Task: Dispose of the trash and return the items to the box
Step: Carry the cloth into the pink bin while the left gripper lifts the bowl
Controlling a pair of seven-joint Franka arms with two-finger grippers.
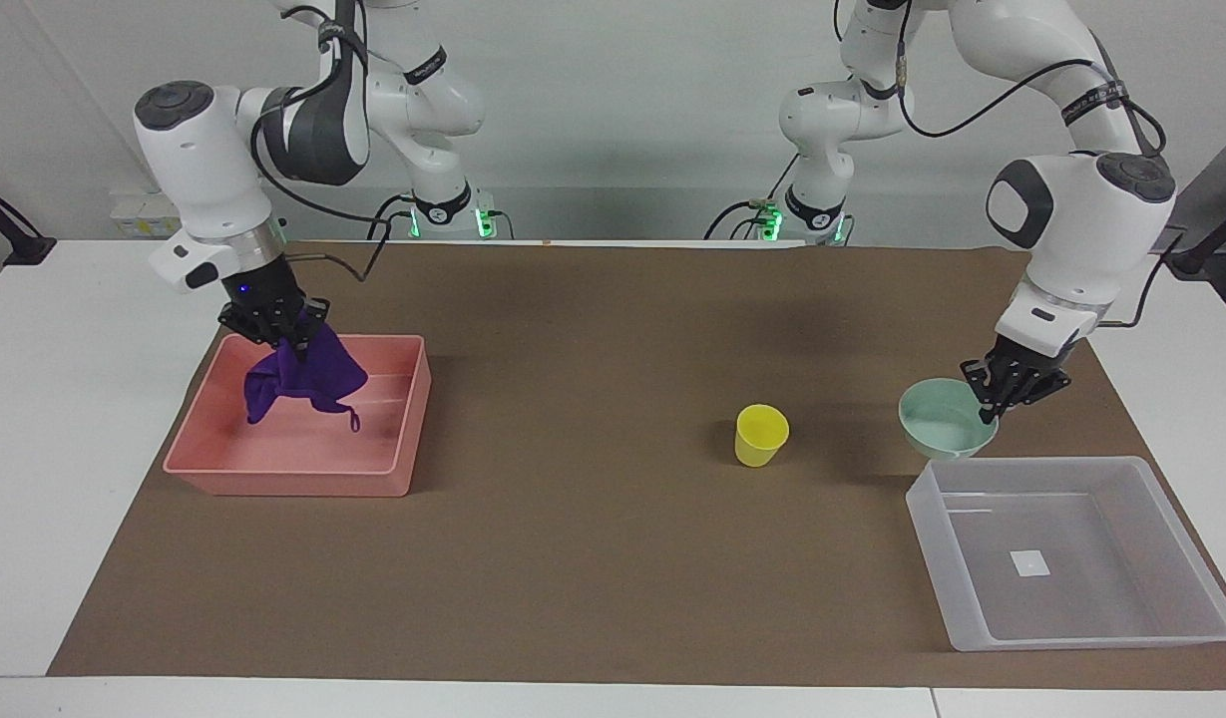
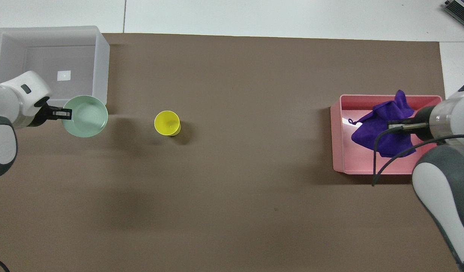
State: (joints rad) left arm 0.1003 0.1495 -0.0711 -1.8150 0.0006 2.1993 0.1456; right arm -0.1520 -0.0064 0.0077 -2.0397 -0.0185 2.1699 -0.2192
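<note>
My right gripper (image 1: 273,324) is shut on the deep-purple rag (image 1: 303,379) and holds it up over the pink tray (image 1: 293,481); the rag hangs into the tray in the overhead view (image 2: 383,126) too. My left gripper (image 1: 1002,394) is shut on the rim of the mint-green bowl (image 1: 940,431) and holds it in the air over the mat, at the edge of the translucent box (image 1: 1071,598) that is nearer the robots. The yellow cup (image 1: 762,435) stands upright on the mat, beside the bowl toward the right arm's end.
A brown mat (image 1: 593,558) covers the white table. The box (image 2: 101,64) holds only its white square mark (image 2: 64,75). The pink tray (image 2: 343,151) sits at the right arm's end of the mat.
</note>
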